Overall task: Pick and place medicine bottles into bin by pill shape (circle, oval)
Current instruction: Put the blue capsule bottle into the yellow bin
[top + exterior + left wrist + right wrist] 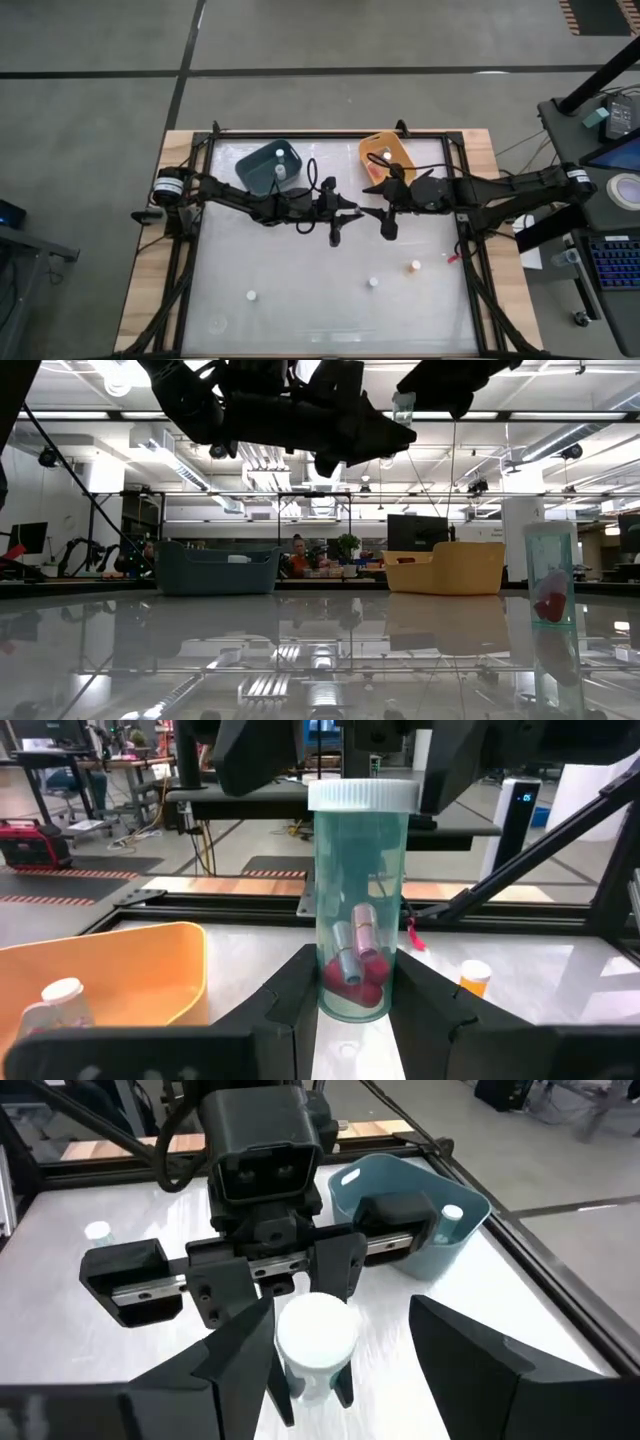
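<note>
The left gripper (352, 1010) holds a clear medicine bottle (361, 900) upright above the table's (300, 300) middle, between the blue bin (262, 160) and orange bin (384, 155). Just right of it, the right gripper (345, 1350) spreads wide around the bottle's white cap (316, 1330).

Grey concrete floor (100, 110), ceiling lights (120, 380), desks (30, 575).

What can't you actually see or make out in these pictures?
High view: the held bottle is hidden among the left gripper and right gripper.
Low view: the walls of the blue tub and yellow tub hide their contents.
High view: the table bottles' pills are too small to tell.
</note>
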